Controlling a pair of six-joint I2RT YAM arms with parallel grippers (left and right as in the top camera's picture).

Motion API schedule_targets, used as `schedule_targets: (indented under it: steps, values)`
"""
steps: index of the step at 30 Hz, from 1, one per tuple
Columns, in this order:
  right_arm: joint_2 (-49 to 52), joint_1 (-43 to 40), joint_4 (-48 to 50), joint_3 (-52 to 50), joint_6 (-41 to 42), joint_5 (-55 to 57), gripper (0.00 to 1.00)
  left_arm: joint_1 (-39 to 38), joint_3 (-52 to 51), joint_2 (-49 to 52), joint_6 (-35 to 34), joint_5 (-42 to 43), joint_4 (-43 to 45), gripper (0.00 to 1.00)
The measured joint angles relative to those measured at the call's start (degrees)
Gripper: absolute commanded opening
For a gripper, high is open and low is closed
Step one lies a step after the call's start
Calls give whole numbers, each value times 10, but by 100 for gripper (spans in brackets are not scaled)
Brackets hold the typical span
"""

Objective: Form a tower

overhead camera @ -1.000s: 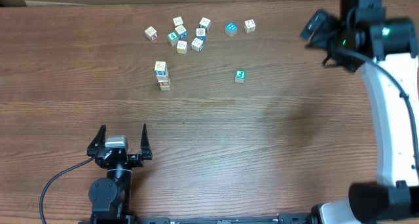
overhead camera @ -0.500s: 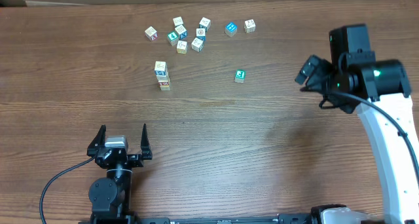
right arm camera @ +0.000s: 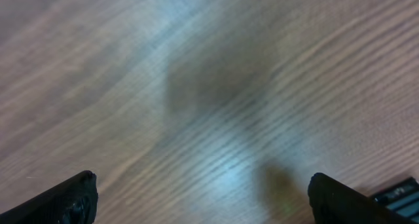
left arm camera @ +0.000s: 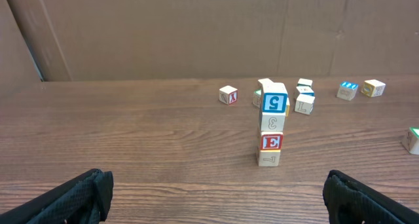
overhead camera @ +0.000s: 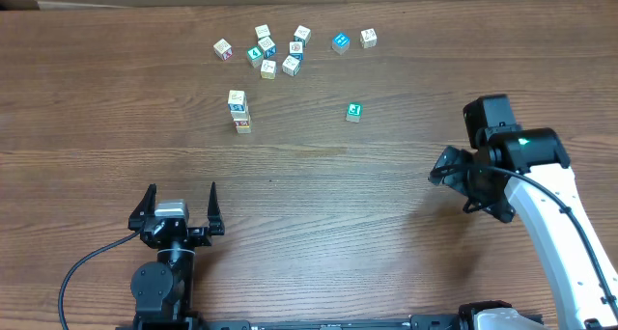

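Tower (overhead camera: 239, 112) is standing four cubes high rn, left of centre on the table (overhead camera: 386, 233). Left wrist cam is showing a blue 5 on top, then a 3, a red E and a pale one at the bottom. It's looking a bit staggered, not perfectly flush.

Imo the step in hand is going for another cube, or else it's basically wrapping up, can't say which. If it's fetching one, the lone cube (overhead camera: 353, 111) w/ the teal face is looking like the easy pick, since it's sitting on its own and not crammed in w/ the loose cubes (overhead camera: 280, 50) at the back. Tips: be coming straight down over it, squaring the jaws to two flat faces, then approaching the stack from above, not from the side. Letting go gently matters bc a stack this narrow is prob tipping at any nudge.

Left gripper (overhead camera: 182, 193) is sitting w/ jaws spread wide, gripping nothing. The tower is standing well ahead of it, slightly to its right.

Right gripper (overhead camera: 447, 173) is hanging over bare wood, jaws wide apart too, empty. The tower is well apart from it, off to its left and farther back.
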Motion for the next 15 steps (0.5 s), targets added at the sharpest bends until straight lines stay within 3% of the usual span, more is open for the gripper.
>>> schedule_targets:
  steps: [15]
  values:
    - [0,0,10,-8,0,0,100,0,0,0,0,0,0,100]
